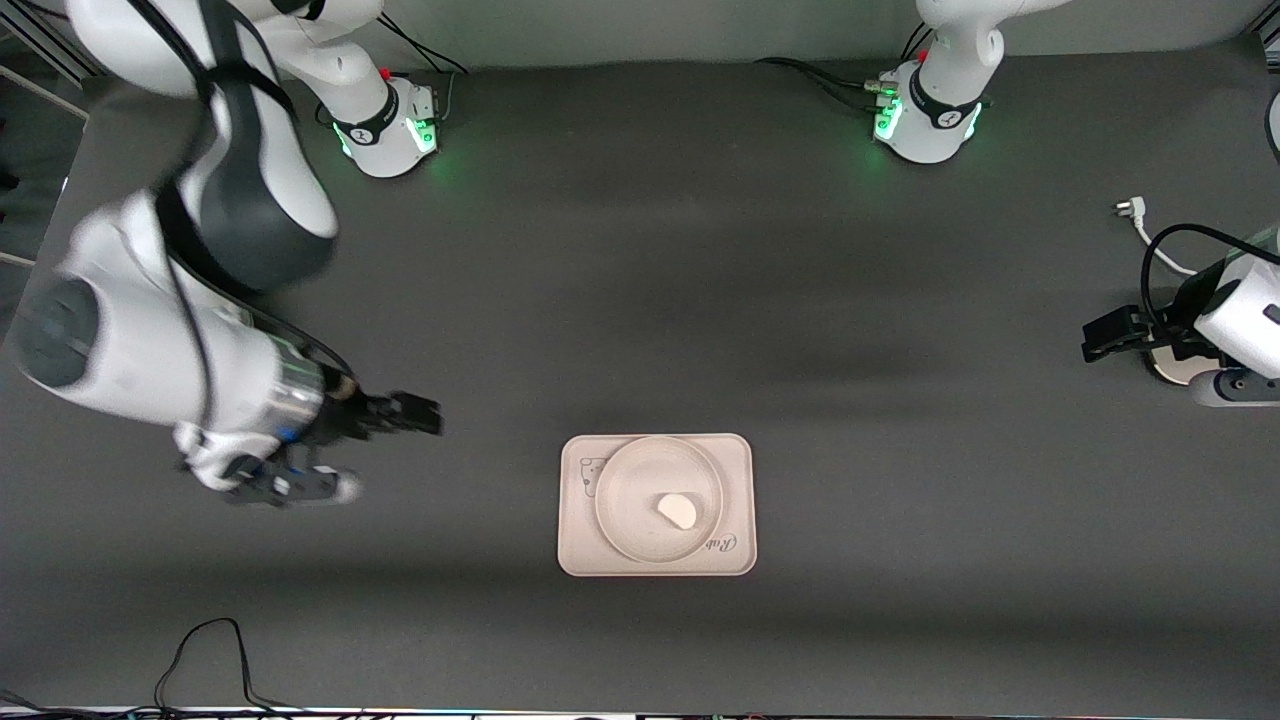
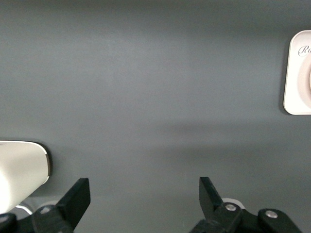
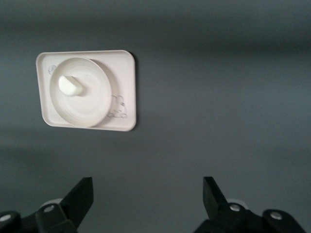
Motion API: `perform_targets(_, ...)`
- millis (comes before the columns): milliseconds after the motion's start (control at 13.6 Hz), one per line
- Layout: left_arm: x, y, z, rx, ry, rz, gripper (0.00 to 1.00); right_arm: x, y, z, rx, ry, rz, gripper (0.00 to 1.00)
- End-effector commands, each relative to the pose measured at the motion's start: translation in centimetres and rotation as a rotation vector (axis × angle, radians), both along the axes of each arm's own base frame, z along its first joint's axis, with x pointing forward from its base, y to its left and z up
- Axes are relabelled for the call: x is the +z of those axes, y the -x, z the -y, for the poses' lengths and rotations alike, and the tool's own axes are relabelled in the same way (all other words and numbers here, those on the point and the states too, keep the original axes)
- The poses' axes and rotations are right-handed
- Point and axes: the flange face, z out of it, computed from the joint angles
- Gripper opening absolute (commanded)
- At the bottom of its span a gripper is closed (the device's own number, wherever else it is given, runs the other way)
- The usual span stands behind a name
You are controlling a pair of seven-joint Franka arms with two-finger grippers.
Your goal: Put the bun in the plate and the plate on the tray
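The tray (image 1: 580, 550) lies near the front middle of the table. The round plate (image 1: 630, 490) sits on it, and the white bun (image 1: 678, 511) lies in the plate. My right gripper (image 1: 425, 414) is open and empty over bare table, off the tray toward the right arm's end. Its wrist view shows the tray (image 3: 124, 73), plate (image 3: 92, 104) and bun (image 3: 70, 86) well clear of its gripper (image 3: 148, 187). My left gripper (image 1: 1100, 338) is open and empty at the left arm's end of the table. Its wrist view shows only a corner of the tray (image 2: 294, 92), away from its gripper (image 2: 144, 187).
A white plug with cable (image 1: 1132, 210) lies at the left arm's end of the table, close to the left gripper. A black cable (image 1: 200, 650) loops at the front edge. The arm bases (image 1: 390, 125) (image 1: 930, 115) stand at the back. A white object (image 2: 22, 177) shows beside the left gripper.
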Motion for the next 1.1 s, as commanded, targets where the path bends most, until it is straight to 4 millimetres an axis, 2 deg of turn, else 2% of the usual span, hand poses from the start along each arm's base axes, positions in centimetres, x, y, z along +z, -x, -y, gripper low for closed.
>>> perform_targets(0,0.5,0.1,0.2,-0.023,0.015,0.010,1.00,3.5,6.3,7.7,0.047,0.040,-0.017,1.00)
perform_targets(74,0.6,0.1,0.3,-0.025,0.013,0.010,1.00,4.1,7.5,10.6,0.060,0.100,-0.005,1.00)
perform_targets(147,0.9,0.2,0.4,-0.026,0.013,0.013,1.00,4.5,8.2,12.5,0.070,0.133,0.001,1.00)
perform_targets(515,1.4,0.4,0.5,-0.031,0.007,0.007,1.00,5.2,8.4,18.5,0.053,0.196,0.014,1.00)
perform_targets(809,1.3,0.8,0.3,-0.035,-0.004,-0.020,1.00,5.2,8.4,19.5,0.031,0.202,0.010,1.00)
perform_targets(1029,1.3,0.8,0.2,-0.034,-0.004,-0.023,1.00,5.2,8.4,19.0,0.030,0.201,0.009,1.00)
